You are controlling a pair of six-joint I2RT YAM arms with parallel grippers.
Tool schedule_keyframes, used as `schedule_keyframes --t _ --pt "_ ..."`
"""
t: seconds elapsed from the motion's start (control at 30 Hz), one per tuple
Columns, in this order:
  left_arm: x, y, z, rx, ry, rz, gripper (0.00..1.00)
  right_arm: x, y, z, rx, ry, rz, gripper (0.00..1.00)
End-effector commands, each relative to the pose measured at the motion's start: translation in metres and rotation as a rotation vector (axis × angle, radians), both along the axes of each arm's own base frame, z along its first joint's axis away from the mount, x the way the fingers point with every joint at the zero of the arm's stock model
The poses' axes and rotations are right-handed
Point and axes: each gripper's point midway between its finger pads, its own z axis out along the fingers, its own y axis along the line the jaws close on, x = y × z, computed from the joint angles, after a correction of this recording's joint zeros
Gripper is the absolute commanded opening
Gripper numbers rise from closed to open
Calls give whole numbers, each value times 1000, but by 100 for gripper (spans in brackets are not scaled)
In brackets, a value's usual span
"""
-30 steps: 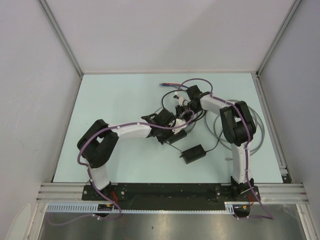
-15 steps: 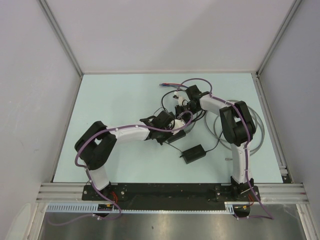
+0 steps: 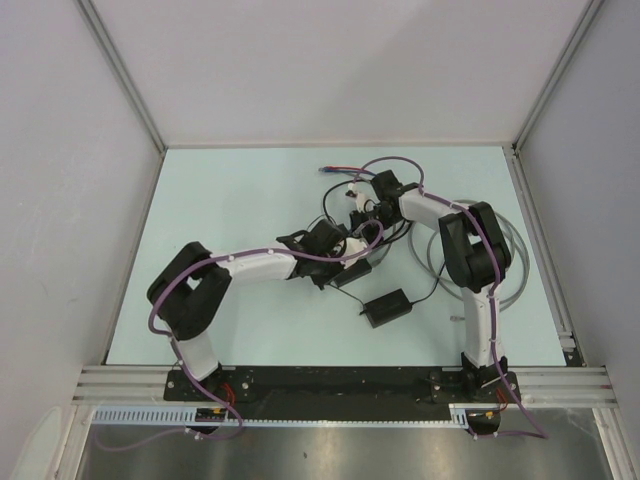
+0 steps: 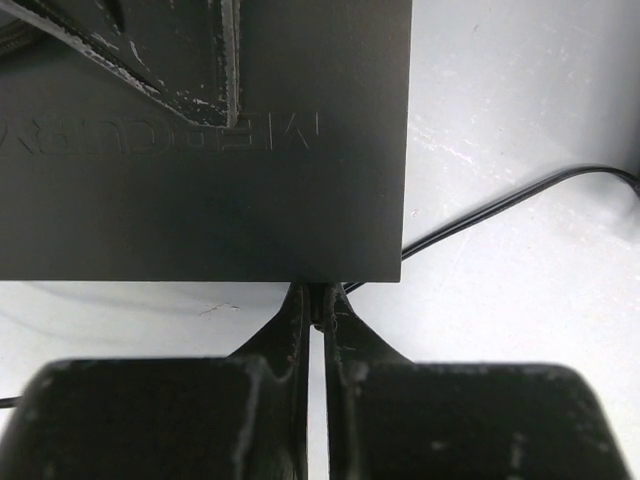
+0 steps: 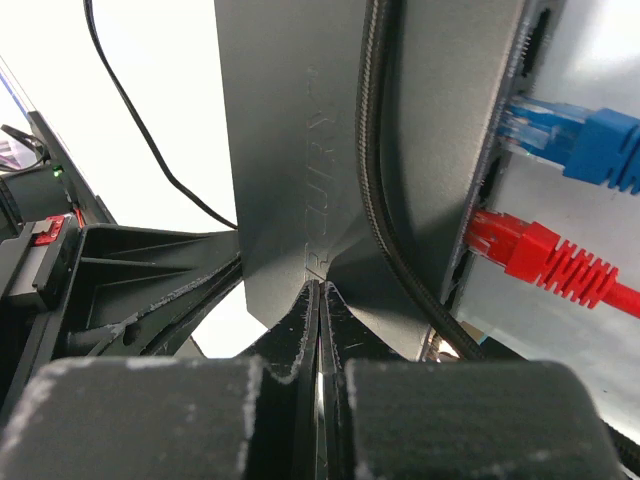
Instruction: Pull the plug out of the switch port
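Observation:
The flat black switch box (image 4: 200, 180) fills the top of the left wrist view. In the top view only its edge (image 3: 356, 268) shows under the arms. My left gripper (image 4: 318, 308) is shut on a small dark plug (image 4: 318, 295) at the box's near edge, and a thin black cable (image 4: 500, 205) leads off to the right. In the top view the left gripper (image 3: 338, 248) sits at mid-table. My right gripper (image 5: 319, 292) is shut with its tips pressed on the box top (image 5: 290, 150); in the top view it (image 3: 362, 215) is just beyond the left one.
A blue plug (image 5: 590, 140) and a red plug (image 5: 530, 255) sit in ports on the box's far edge. Their cables (image 3: 335, 168) run toward the back. A black power-adapter brick (image 3: 387, 307) lies nearer the bases. A grey cable loop (image 3: 512, 262) lies at the right.
My left arm has drawn back slightly to the left, its elbow folding closer to the base. The right arm has not moved.

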Motion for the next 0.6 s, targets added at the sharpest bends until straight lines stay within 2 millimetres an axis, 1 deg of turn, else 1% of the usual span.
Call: schedule_keyframes --t 0.0,0.1,0.33,0.5,0.57 --pt "-40 25 -6 66 134 -40 0 3 -23 -44 -183 -12 -21 0" --pt "-40 27 -6 65 124 -34 0 2 -23 -45 -186 -12 -19 0" --pt "-49 39 -16 105 150 -25 0 3 -24 -48 -225 -17 -35 0" --pt "-50 40 -11 92 140 -18 0 3 -24 -48 -219 -14 -33 0" --pt "-51 40 -5 86 137 -22 0 3 -23 -46 -208 -14 -30 0"
